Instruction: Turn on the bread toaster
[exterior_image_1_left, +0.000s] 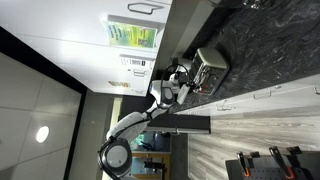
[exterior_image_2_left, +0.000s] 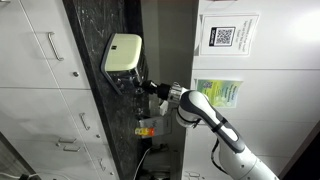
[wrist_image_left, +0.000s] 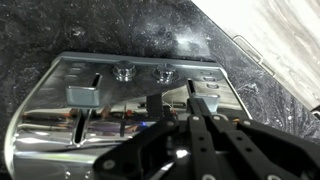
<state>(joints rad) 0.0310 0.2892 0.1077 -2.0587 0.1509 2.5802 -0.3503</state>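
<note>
The bread toaster (exterior_image_1_left: 210, 65) is a small silver box on the dark marbled counter, also seen in an exterior view (exterior_image_2_left: 122, 52). In the wrist view its shiny face (wrist_image_left: 60, 110) fills the frame, with two round knobs (wrist_image_left: 124, 71) and a grey lever (wrist_image_left: 82, 92) on the left. A second lever (wrist_image_left: 197, 90) sits on the right. My gripper (wrist_image_left: 190, 100) is shut, with its fingertips right at this second lever, touching or just above it. In both exterior views the gripper (exterior_image_1_left: 186, 77) (exterior_image_2_left: 141, 86) is up against the toaster's side.
The black marbled counter (wrist_image_left: 40, 30) ends at a white edge (wrist_image_left: 270, 50) beside the toaster. White cabinets with handles (exterior_image_2_left: 50, 45) line the counter. A small orange object (exterior_image_2_left: 146, 128) lies near the arm. Posters hang on the cabinet doors.
</note>
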